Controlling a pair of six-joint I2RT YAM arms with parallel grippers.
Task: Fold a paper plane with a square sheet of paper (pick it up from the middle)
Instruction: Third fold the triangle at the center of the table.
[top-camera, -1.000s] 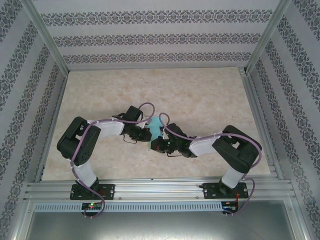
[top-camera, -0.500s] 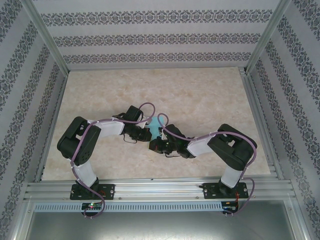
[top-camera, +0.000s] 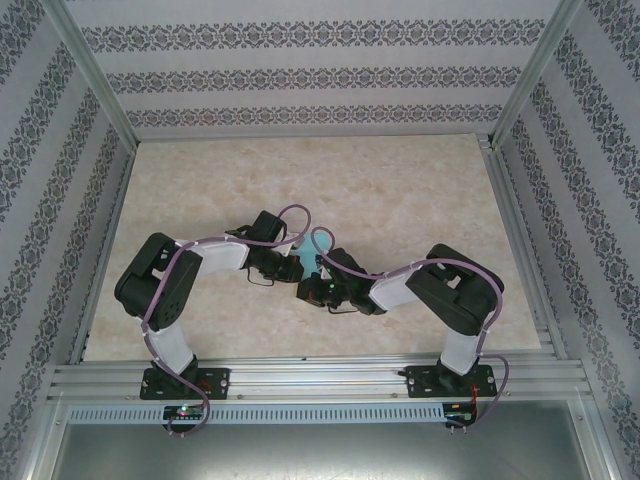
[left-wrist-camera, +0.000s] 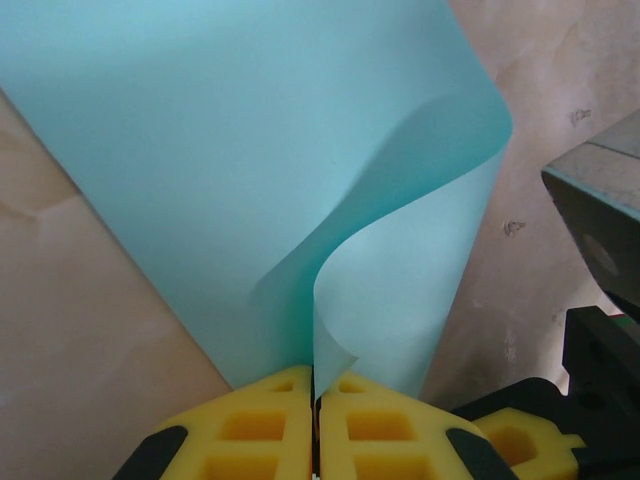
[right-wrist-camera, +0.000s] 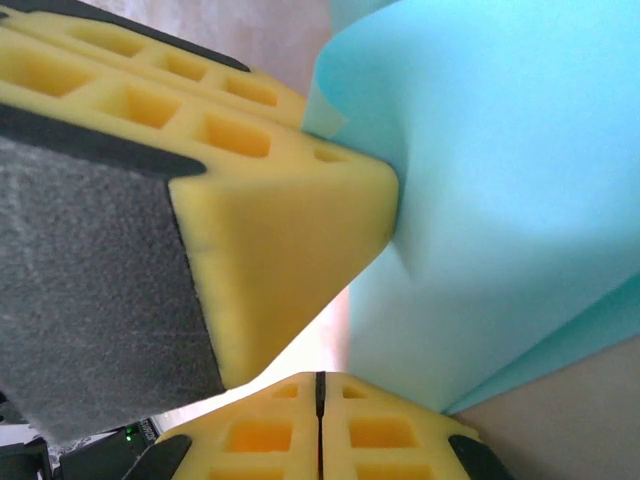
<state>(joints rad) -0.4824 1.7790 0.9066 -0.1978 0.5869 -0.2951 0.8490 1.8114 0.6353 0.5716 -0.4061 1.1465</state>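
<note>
the fingers (left-wrist-camera: 262, 425) of the left gripper (left-wrist-camera: 315, 392) are clamped on one edge of the square sheet of paper (left-wrist-camera: 250, 150), which curls straight ahead of them, while the right gripper (right-wrist-camera: 320, 388), pads pressed together with no paper visibly between, sits just beside the left gripper.

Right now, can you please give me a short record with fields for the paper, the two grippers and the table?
sheet: thin turquoise paper sheet, curled, not lying flat
left gripper: shut on the sheet's near edge
right gripper: shut, close beside the sheet; grip on it unclear
surface: beige marbled table, under both arms
</note>
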